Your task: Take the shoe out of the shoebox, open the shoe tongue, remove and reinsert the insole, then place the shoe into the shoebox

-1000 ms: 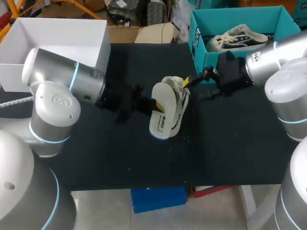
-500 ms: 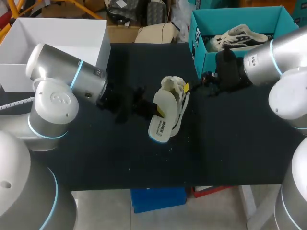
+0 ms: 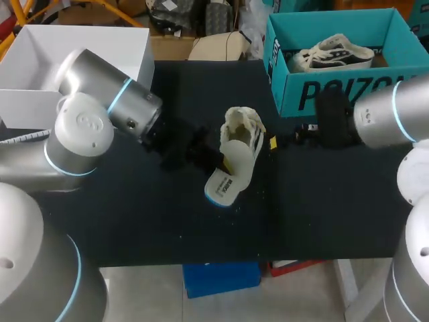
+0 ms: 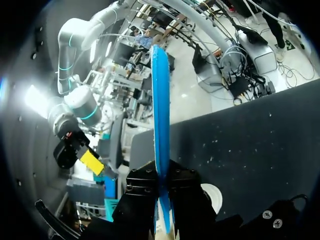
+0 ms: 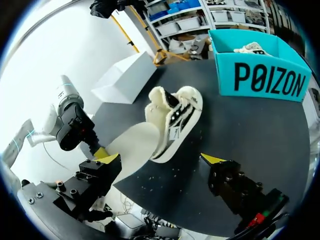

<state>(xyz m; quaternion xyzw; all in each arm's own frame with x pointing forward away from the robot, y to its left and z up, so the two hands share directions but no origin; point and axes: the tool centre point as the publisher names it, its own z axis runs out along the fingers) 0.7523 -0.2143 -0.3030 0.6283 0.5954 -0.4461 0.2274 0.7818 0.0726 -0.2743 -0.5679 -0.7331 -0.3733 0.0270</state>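
A cream shoe point(image 3: 245, 131) with black stripes stands upright mid-table. Its white, blue-edged insole point(image 3: 226, 176) is out of it, held in the air above it. My left gripper point(image 3: 212, 155) is shut on the insole's edge from the left. In the left wrist view the insole point(image 4: 160, 110) runs edge-on between the fingers of that gripper point(image 4: 161, 184). My right gripper point(image 3: 285, 139) hangs open just right of the shoe, touching nothing. In the right wrist view the shoe point(image 5: 176, 116) and insole point(image 5: 131, 149) lie ahead of the wide-open right gripper point(image 5: 160, 159).
A teal shoebox point(image 3: 335, 92) at the back right holds a second shoe point(image 3: 330, 54). A white open box point(image 3: 80, 64) stands at the back left. The black table point(image 3: 322, 215) has bare room in front and to the right of the shoe.
My right gripper has let the shoe's tongue be and drawn back to the right. The left arm has shifted a little, turning the insole more edge-on.
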